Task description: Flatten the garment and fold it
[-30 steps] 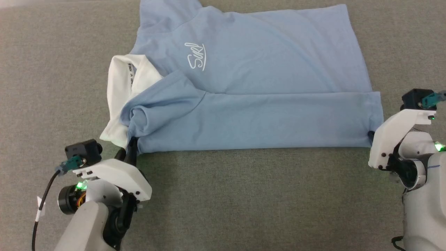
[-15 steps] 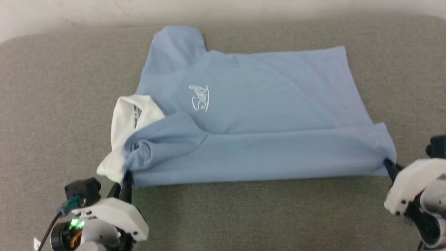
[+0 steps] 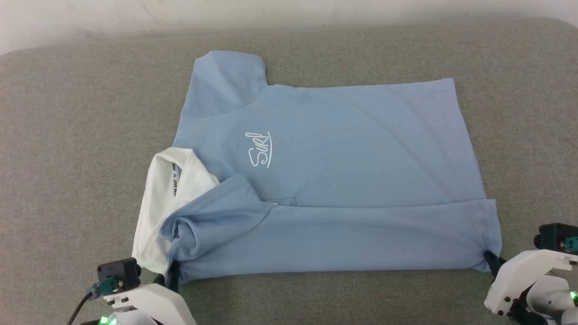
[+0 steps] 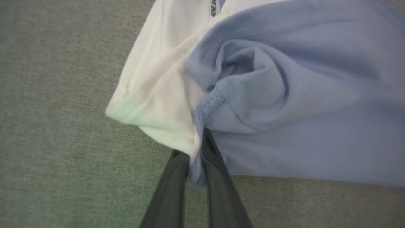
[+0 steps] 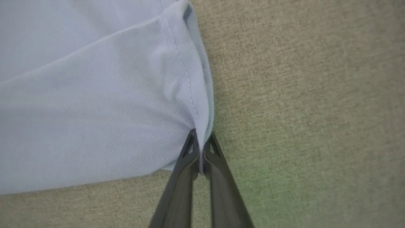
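Pinching the shirt [image 3: 338,149] at its two near corners, we have the left claw [image 4: 193,145] clamped on bunched cloth beside the white collar [image 3: 158,203] and the right claw [image 5: 201,139] clamped on the hem corner; the shirt lies central on the bench [image 3: 67,158], near edge folded over.

I see a grey-green fabric-covered surface [image 3: 72,135], its far edge rounded. Lying directly on it is the light blue polo shirt [image 3: 352,153], spread sideways: white collar [image 3: 158,203] toward the robot's left, hem toward its right, the near long edge folded over onto the body, one sleeve [image 3: 226,76] flat at the far side.
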You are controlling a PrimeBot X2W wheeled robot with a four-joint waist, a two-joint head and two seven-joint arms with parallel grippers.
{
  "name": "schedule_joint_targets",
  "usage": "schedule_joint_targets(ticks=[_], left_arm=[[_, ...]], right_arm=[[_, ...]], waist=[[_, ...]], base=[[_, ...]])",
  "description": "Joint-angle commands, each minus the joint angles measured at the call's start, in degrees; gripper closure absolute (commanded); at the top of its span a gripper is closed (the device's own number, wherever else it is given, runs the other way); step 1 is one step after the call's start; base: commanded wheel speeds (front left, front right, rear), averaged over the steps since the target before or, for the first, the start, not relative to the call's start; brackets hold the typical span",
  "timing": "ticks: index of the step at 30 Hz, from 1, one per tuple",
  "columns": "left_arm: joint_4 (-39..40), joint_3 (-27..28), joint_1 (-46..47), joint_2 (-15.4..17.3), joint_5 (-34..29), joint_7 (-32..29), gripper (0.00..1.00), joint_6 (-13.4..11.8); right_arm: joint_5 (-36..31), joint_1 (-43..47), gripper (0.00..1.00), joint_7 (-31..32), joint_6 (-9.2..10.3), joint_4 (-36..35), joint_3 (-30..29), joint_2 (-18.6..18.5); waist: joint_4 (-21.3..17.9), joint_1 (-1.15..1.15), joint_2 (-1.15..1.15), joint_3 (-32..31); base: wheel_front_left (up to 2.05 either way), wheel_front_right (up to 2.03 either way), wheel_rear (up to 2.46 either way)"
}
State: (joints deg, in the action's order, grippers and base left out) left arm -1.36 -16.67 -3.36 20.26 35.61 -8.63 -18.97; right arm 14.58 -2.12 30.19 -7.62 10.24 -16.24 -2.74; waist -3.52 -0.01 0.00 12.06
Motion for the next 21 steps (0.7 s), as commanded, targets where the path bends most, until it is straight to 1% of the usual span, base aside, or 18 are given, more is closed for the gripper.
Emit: schedule_joint_targets(ticks=[1,2,3,4,5,9,13,17,21], left_arm=[[-1.03,-0.3,-0.8,0.05,0.46,-0.53,1.0,-0.18],[-1.42,-0.4,-0.89,-0.13,0.87,-0.74,0.82,0.09],[-1.73,-0.38,-1.01,-0.45,1.49,-0.94,0.56,0.33],[-2.0,-0.45,-1.13,-0.58,1.83,-1.11,0.08,0.54],[-2.22,-0.59,-1.26,-0.57,1.96,-1.23,0.0,0.72],[-1.42,0.14,-2.08,-0.29,2.27,-0.13,0.0,0.73],[1.78,1.24,-3.59,1.47,0.89,1.73,0.0,-0.13],[7.01,2.24,-4.06,3.84,-2.16,4.26,0.0,-1.36],[9.9,3.18,-0.37,6.41,-6.09,7.87,0.0,-1.24]], right_arm=[[-0.11,-0.87,1.0,-0.94,0.13,1.57,0.1,-0.14],[-0.11,-1.13,0.98,-1.63,0.13,2.22,0.18,-0.14],[-0.12,-1.28,0.69,-2.24,0.13,2.71,0.35,-0.14],[-0.09,-1.32,0.18,-2.9,0.13,2.98,0.54,-0.14],[-0.13,-1.24,0.0,-3.63,0.13,3.07,0.59,-0.14],[0.7,-0.58,0.0,-8.13,0.13,1.5,1.12,-0.14],[0.52,0.07,0.0,-14.06,0.13,-1.96,3.24,-0.14],[-0.85,-0.68,0.0,-22.87,0.13,-5.81,6.69,-0.18],[-2.37,-2.02,0.0,-30.73,0.13,-7.79,9.76,-1.49]], waist=[[-0.09,0.01,0.0,0.01],[-0.11,0.01,0.0,-0.05],[-0.1,0.01,0.0,-0.19],[-0.05,0.01,0.0,-0.42],[0.02,0.01,0.0,-0.77],[0.24,0.01,0.0,-2.23],[-0.43,0.01,0.0,-2.89],[-1.34,0.01,0.0,-2.31],[-1.9,0.01,0.0,-0.62]], base=[[0.0,0.0,0.0],[0.0,0.0,0.0],[0.0,0.0,0.0],[0.0,0.0,0.0],[0.0,0.0,0.0],[0.0,0.0,0.0],[0.0,0.0,0.0],[0.0,0.0,0.0],[0.0,0.0,0.0]])
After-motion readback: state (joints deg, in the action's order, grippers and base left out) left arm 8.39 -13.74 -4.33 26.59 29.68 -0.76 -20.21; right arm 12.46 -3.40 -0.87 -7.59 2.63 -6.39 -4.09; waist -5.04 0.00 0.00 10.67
